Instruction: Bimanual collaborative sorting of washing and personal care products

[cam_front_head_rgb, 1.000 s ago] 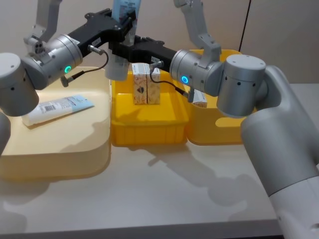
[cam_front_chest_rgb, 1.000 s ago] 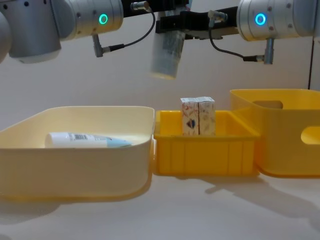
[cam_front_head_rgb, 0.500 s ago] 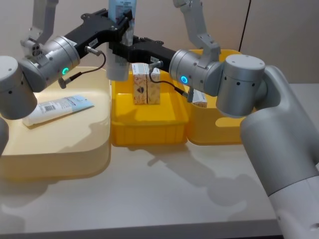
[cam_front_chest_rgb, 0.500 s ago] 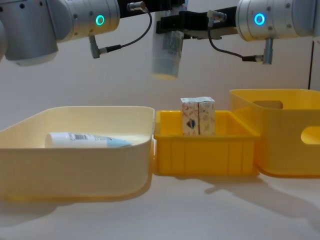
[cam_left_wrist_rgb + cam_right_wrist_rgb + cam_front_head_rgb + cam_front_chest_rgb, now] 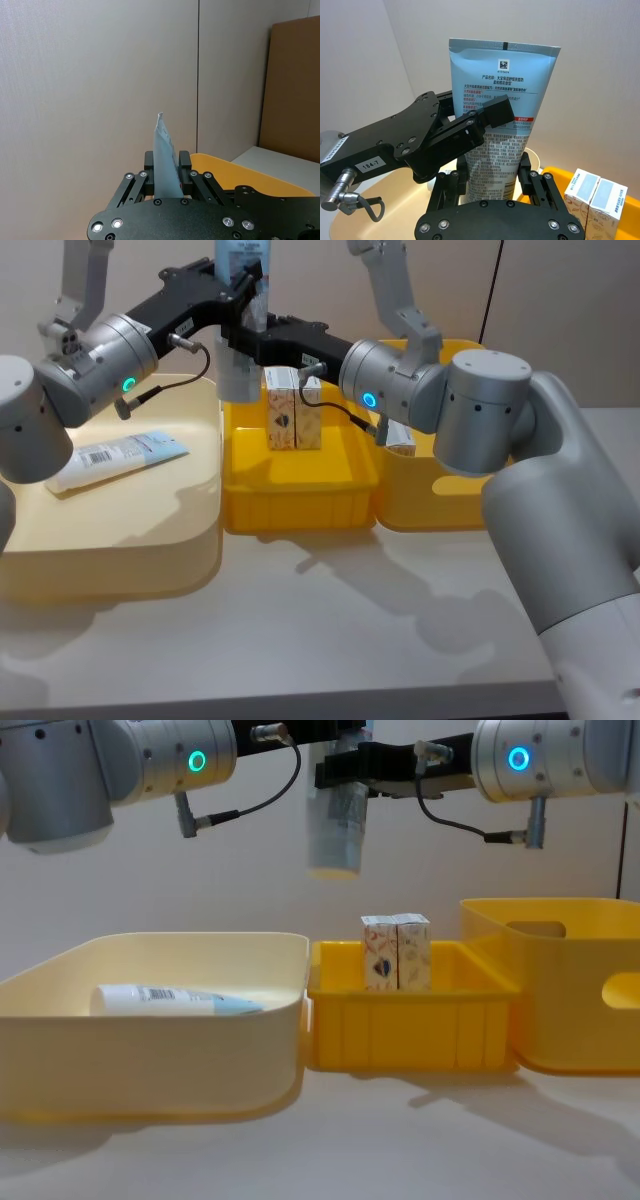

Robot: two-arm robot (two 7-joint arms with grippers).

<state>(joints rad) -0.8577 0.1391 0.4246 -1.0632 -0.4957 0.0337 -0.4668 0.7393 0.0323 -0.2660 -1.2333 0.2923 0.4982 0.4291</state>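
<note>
While the blue-and-white squeeze tube (image 5: pixel 502 75) hangs upright in the air, crimped end up and cap end down, it sits above the seam between the cream bin (image 5: pixel 100 560) and the small yellow bin (image 5: pixel 300 510). The coming move turns on which side it goes. The cream bin, where another tube (image 5: pixel 115 458) lies flat, is to the robot's left, nearer the left arm. The left gripper (image 5: pixel 167 162) is pinched narrow across the tube's flat faces, high on its body. The right gripper (image 5: pixel 492 175) brackets the tube lower down; whether it grips or merely flanks it, I cannot tell. Both forearms reach in roughly level from opposite sides, wrists facing each other. Two cartons (image 5: pixel 293 420) stand upright and touching in the small yellow bin. This looks like a handover to the right arm, which would need the left to let go cleanly.
</note>
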